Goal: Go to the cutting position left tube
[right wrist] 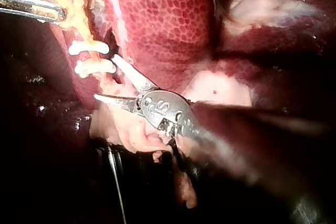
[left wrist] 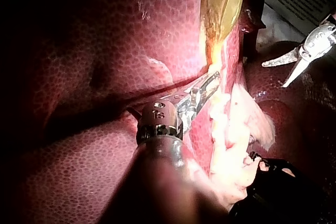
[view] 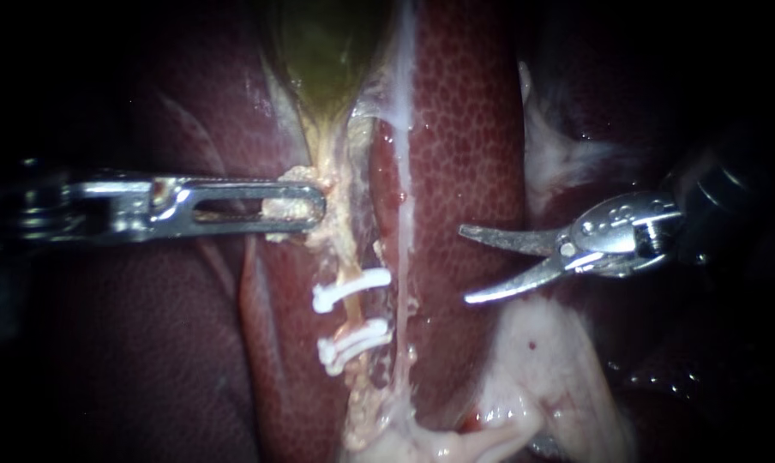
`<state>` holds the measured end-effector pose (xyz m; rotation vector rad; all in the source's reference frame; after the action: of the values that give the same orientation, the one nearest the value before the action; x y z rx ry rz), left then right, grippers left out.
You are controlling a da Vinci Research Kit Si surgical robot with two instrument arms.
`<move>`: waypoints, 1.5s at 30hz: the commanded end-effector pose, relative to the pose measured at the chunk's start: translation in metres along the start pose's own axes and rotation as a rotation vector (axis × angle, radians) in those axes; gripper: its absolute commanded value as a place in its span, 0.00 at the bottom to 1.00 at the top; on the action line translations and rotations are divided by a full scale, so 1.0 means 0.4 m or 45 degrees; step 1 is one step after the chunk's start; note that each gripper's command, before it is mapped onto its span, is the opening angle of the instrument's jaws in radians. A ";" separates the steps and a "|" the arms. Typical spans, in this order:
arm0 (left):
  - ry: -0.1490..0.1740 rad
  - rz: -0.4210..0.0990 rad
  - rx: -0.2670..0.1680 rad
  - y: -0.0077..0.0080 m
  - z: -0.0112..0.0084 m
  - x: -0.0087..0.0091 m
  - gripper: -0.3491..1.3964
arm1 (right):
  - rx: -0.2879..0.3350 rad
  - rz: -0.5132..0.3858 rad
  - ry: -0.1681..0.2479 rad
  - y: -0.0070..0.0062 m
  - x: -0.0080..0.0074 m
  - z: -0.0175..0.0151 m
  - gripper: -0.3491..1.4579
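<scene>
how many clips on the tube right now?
2 clear, both on the tube: upper clip, lower clip just beneath. The lower looks doubled, so a third may be packed against it.

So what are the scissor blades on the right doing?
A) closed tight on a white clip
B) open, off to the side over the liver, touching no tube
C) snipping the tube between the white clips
B: in the endoscope view the right instrument holds its blades open over the liver, well apart from the clipped tube and its clips.
</scene>
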<state>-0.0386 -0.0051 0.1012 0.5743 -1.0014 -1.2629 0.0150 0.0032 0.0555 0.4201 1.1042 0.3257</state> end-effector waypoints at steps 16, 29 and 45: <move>-0.122 0.020 0.029 -0.0030 -0.0110 -0.0115 0.00 | 0.000 -0.001 0.000 -0.0002 0.0002 0.0002 0.98; -0.122 0.020 0.029 -0.0031 -0.0110 -0.0115 0.00 | 0.008 0.028 0.003 -0.0010 0.0000 0.0023 0.98; -0.122 0.020 0.028 -0.0032 -0.0110 -0.0114 0.00 | 0.056 0.140 -0.082 -0.0028 -0.0045 0.0148 0.96</move>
<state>-0.0354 -0.0018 0.0967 0.5262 -1.0990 -1.2763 0.0199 0.0003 0.0589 0.5369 1.0283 0.3865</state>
